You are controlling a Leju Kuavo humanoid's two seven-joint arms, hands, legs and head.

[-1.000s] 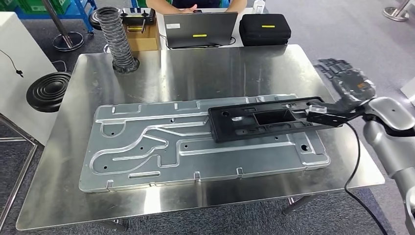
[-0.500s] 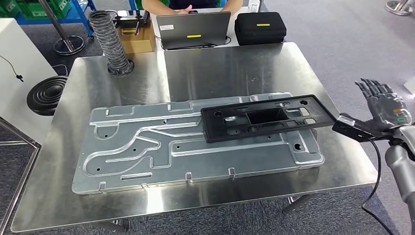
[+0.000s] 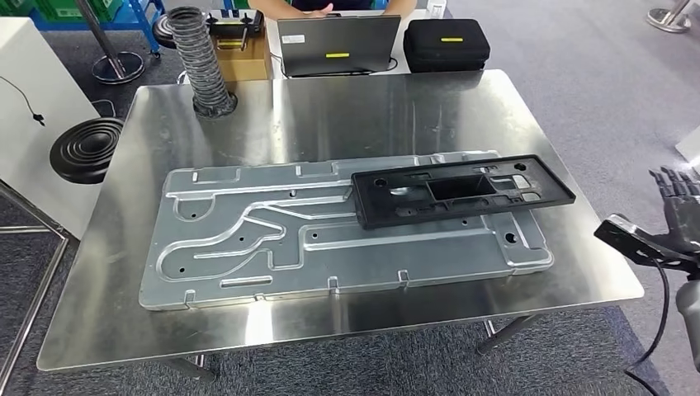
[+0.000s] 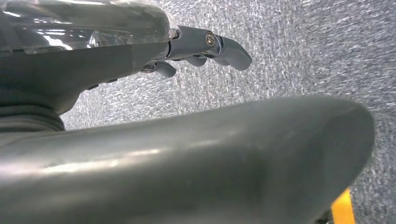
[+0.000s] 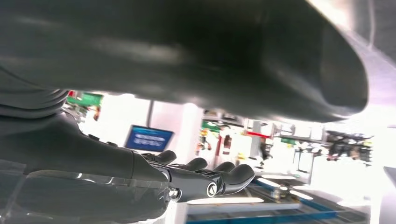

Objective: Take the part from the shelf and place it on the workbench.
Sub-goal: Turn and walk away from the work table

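Observation:
The black rectangular part (image 3: 462, 191) lies flat on the right end of a large stamped metal plate (image 3: 248, 239), which rests on the steel workbench (image 3: 371, 107). Nothing touches the part. My right hand (image 3: 678, 210) is beyond the bench's right edge, well clear of the part, with its fingers spread upward and nothing in them. The right wrist view shows that hand (image 5: 205, 179) with straight, empty fingers. My left hand (image 4: 196, 46) hangs over grey carpet and holds nothing, its fingers loosely extended.
A grey ribbed hose (image 3: 202, 62) stands at the bench's far left corner. Behind the bench are a cardboard box (image 3: 243, 62), a laptop (image 3: 338, 43), a black case (image 3: 446, 43) and a seated person (image 3: 330, 7). A black coiled disc (image 3: 87, 148) lies at the left.
My right hand has drawn back from the part's right end, moving right and down past the bench edge. The part stays on the plate. The camera shifted slightly.

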